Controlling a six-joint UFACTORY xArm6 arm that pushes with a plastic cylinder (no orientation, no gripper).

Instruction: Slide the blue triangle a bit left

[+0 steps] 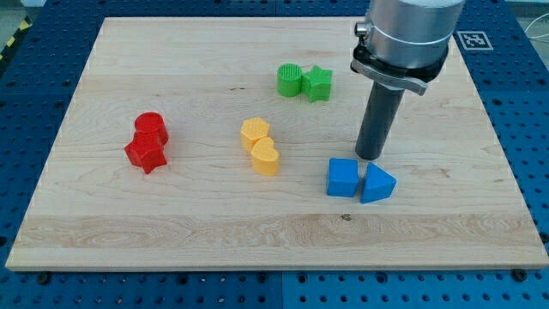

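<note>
The blue triangle [378,184] lies on the wooden board [171,223] at the view's lower right, touching a blue cube [342,178] on its left. My tip [370,158] stands just above the two blue blocks in the view, over the seam between them, close to the triangle's upper left corner. I cannot tell if it touches either block.
A green cylinder [290,80] and a green star [317,83] sit together at the view's top centre. A yellow hexagon-like block [255,132] and a yellow heart [266,157] sit mid-board. A red cylinder [150,127] and a red star [147,154] sit at the left.
</note>
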